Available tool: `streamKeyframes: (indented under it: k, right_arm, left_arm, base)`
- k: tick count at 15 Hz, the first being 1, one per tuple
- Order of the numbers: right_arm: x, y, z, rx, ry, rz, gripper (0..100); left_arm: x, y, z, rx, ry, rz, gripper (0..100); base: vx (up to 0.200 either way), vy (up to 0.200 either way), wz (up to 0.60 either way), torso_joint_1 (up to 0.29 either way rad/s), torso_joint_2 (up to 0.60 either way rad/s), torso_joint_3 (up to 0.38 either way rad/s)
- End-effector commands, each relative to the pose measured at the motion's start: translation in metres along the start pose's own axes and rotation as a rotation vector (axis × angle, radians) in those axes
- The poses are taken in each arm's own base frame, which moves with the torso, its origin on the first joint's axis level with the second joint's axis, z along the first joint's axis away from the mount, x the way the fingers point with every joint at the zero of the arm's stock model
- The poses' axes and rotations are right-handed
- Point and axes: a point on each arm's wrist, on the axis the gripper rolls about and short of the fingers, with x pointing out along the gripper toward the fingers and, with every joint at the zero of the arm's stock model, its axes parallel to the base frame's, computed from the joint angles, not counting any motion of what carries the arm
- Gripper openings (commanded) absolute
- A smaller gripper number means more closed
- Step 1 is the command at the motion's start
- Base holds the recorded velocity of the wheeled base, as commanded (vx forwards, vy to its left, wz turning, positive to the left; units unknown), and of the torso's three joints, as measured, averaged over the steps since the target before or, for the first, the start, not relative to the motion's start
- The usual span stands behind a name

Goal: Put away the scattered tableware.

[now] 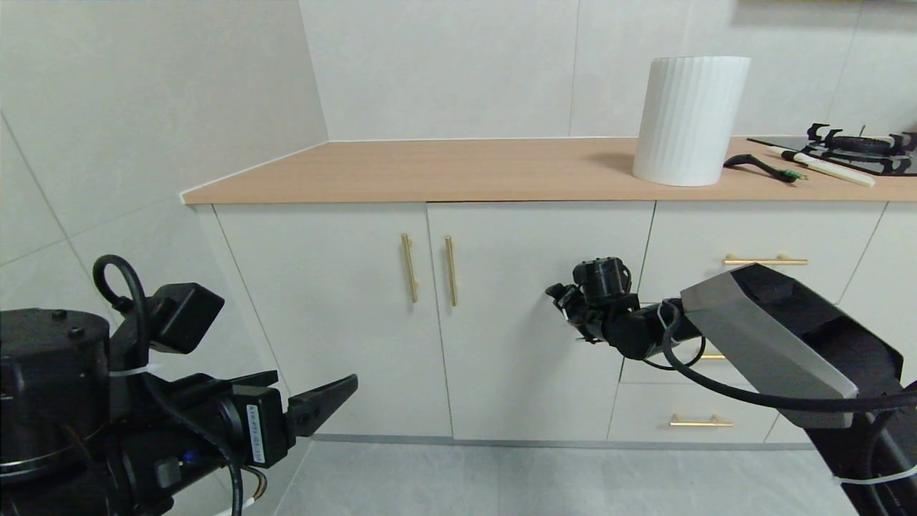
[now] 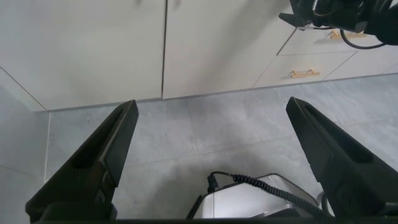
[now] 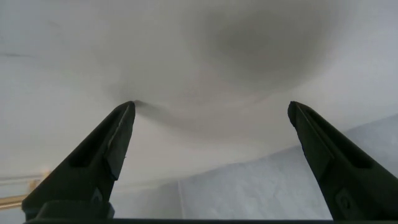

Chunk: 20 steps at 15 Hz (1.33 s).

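Well above the right gripper (image 1: 563, 302), the black utensil (image 1: 759, 166) lies on the counter (image 1: 466, 169)

The ribbed cylinder (image 1: 689, 118) is white, the countertop (image 1: 430, 170) tan wood-grain, the cabinets (image 1: 329, 315) off-white with gold handles (image 1: 408, 266).

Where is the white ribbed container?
The white ribbed container stands on the countertop, right of centre in the head view, left of a black-handled utensil and the stove burner.

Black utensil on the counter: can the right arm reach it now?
Probably not yet: the right gripper sits open by the cabinet door, below the countertop where the black utensil lies; raised, its way looks free.
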Motion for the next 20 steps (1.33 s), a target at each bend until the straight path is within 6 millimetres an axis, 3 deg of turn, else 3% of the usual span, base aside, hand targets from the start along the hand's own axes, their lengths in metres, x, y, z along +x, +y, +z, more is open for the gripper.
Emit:
streamKeyframes:
  k: [1,4,9,12,13,14,19,20]
  right_arm:
    - [0.007,-0.003,0.007,0.005,-0.029,-0.028,100]
    - [0.008,-0.004,0.011,0.007,-0.037,-0.045,100]
    - [-0.008,0.004,0.009,-0.003,-0.010,-0.037,100]
    - [-0.071,0.024,0.019,-0.013,0.134,0.052,100]
    - [-0.084,0.027,0.023,-0.013,0.159,0.079,100]
    - [-0.117,0.032,0.033,-0.028,0.186,0.164,100]
    - [-0.211,0.022,0.049,-0.239,0.053,0.339,100]
    - [-0.259,0.015,0.058,-0.340,-0.037,0.389,100]
  left_arm:
    - [0.000,0.000,0.000,0.000,-0.001,0.000,100]
    - [-0.001,0.000,0.000,-0.001,-0.003,-0.001,100]
    - [-0.001,0.000,0.000,-0.001,-0.003,-0.001,100]
    - [-0.005,0.000,0.002,0.000,-0.018,-0.009,100]
    - [-0.007,0.000,0.002,-0.001,-0.025,-0.011,100]
    - [-0.012,0.000,0.005,-0.001,-0.049,-0.021,100]
    - [-0.045,0.014,0.018,0.060,-0.202,0.029,100]
    - [-0.067,0.017,0.016,0.050,-0.268,0.025,100]
  base:
    - [0.000,0.000,0.00,0.000,0.00,0.000]
    - [0.000,0.000,0.00,0.000,0.00,0.000]
    - [0.000,0.000,0.00,0.000,0.00,0.000]
    - [0.000,0.000,0.00,0.000,0.00,0.000]
    - [0.000,0.000,0.00,0.000,0.00,0.000]
    - [0.000,0.000,0.00,0.000,0.00,0.000]
    - [0.000,0.000,0.00,0.000,0.00,0.000]
    - [0.000,0.000,0.00,0.000,0.00,0.000]
